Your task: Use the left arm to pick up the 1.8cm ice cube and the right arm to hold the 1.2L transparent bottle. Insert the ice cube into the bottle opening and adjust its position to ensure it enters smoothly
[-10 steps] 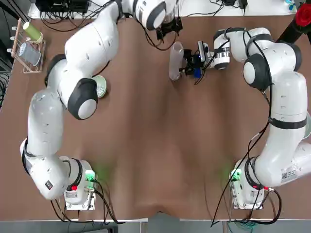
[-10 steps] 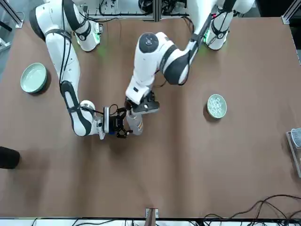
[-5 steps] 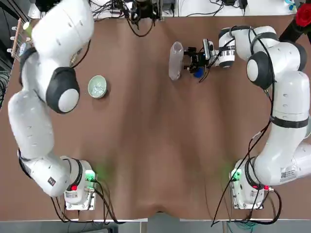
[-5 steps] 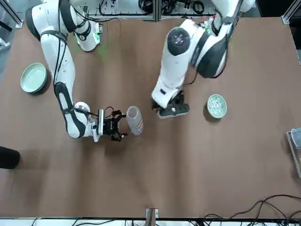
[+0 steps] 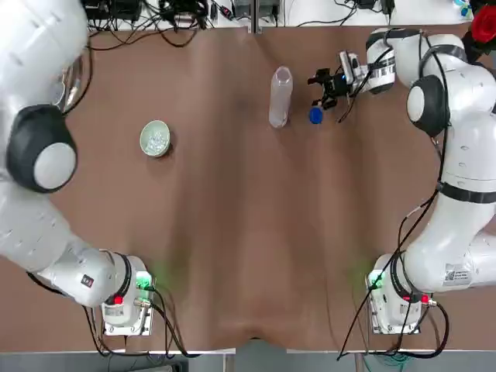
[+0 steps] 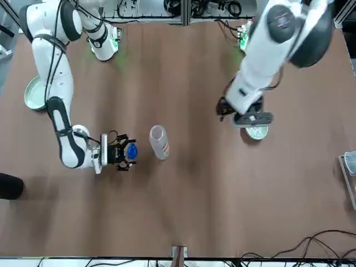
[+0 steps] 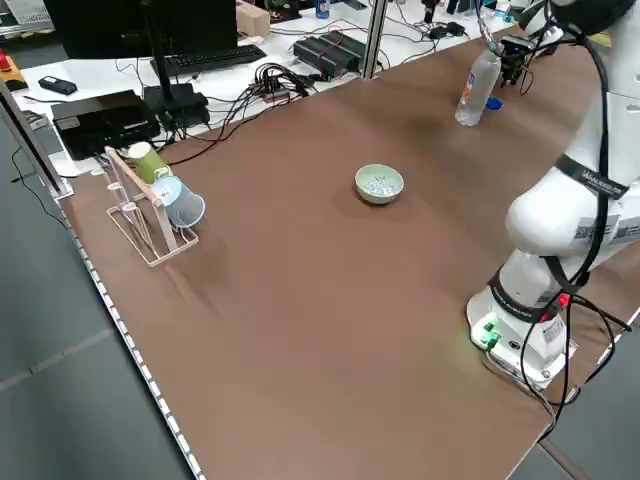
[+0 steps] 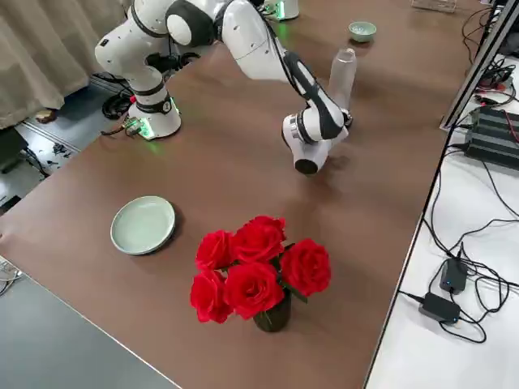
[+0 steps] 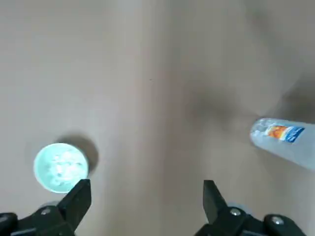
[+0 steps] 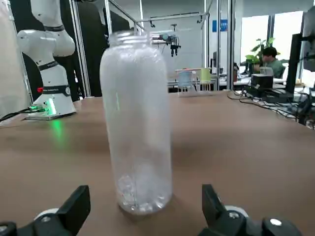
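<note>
Ann: And you've got the left gripper wide, nothing between its fingers, up above the table!

Bo: The pale green bowl sits below and off to one side of that pincer, loaded with small clear ice cubes. What about your other pincer?

Ann: Your right gripper is wide too, nothing between its fingers. Straight ahead of it, the clear bottle stands upright on the brown table, near but not touching.

Bo: Its opening faces up, uncapped, higher than the right pincer's fingertips in your right wrist view. Something clear lies at the bottom; you can't tell from here what it is.

Ann: And the blue cap is just beside that same pincer, outside its grip. Any brand for you to call?

Bo: The left pincer's camera gives you a label on the bottle, orange and blue with pale marks, but you can't make out a word.

Ann: Down at the right arm's base, well apart from its pincer, there's a white sticker with dark print, too small for you to read.
</note>
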Available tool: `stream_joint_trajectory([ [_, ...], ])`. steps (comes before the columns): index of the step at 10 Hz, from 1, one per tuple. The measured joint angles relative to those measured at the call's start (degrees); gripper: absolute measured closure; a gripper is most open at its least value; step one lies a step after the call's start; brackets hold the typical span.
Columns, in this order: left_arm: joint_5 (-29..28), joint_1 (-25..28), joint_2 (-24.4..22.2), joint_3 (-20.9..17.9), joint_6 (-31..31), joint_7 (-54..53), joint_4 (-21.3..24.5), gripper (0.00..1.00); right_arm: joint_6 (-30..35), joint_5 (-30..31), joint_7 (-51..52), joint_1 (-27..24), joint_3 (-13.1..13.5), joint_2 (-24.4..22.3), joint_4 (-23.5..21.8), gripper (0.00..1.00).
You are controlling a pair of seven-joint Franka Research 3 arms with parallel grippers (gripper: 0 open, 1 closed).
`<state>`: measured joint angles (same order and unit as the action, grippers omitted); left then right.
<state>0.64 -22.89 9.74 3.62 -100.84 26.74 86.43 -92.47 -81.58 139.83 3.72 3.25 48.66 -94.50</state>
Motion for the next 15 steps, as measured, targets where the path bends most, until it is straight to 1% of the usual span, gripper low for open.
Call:
stream_joint_trajectory([
  [1, 0.2, 2.5, -3.2, 0.0, 0.0, -3.7, 3.4, 0.00, 0.0, 2.5, -5.4, -0.2, 1.6, -1.1, 1.4, 0.00],
  [2, 0.7, 4.9, -5.6, 0.0, 0.0, -7.2, 6.2, 0.00, 0.2, 6.5, -10.9, -0.2, 3.2, -2.9, 2.9, 0.00],
  [4, 1.1, 8.5, -10.1, 0.0, 0.0, -11.9, 11.0, 0.00, 0.2, 14.5, -21.9, -0.3, 5.1, -7.6, 5.7, 0.00],
  [5, 1.1, 10.3, -12.5, 0.0, 0.0, -14.7, 13.3, 0.00, 0.2, 19.0, -27.6, -0.2, 5.5, -9.9, 6.5, 0.00],
  [7, 1.1, 13.6, -17.4, -0.1, 0.1, -20.1, 18.5, 0.00, 0.2, 30.8, -42.8, -0.1, 5.8, -15.3, 8.0, 0.00],
  [9, 1.1, 16.2, -22.3, -0.2, 0.1, -23.9, 23.5, 0.01, 0.1, 40.4, -57.5, 0.5, 5.7, -21.6, 8.7, 0.00],
  [10, 1.1, 16.9, -23.8, -0.2, 0.1, -25.3, 25.3, 0.01, -0.3, 44.7, -63.8, 1.0, 5.7, -24.0, 8.8, 0.00],
  [11, 1.1, 17.8, -24.5, -0.3, 0.1, -27.2, 26.0, 0.00, -1.7, 48.3, -68.9, 1.4, 5.7, -25.5, 8.9, 0.00],
  [13, 1.1, 19.8, -24.4, -0.4, -0.1, -30.1, 25.7, 0.00, -5.0, 55.1, -80.1, 1.3, 6.0, -29.1, 9.1, 0.00],
  [14, 1.1, 20.8, -23.5, -0.4, 0.0, -30.6, 24.0, 0.00, -5.1, 57.4, -85.3, 1.1, 6.3, -30.9, 9.0, 0.00],
  [15, 1.1, 21.3, -21.8, -0.4, 1.1, -31.0, 21.0, 0.00, -5.1, 60.2, -90.0, 0.7, 6.4, -32.5, 9.0, 0.00],
])
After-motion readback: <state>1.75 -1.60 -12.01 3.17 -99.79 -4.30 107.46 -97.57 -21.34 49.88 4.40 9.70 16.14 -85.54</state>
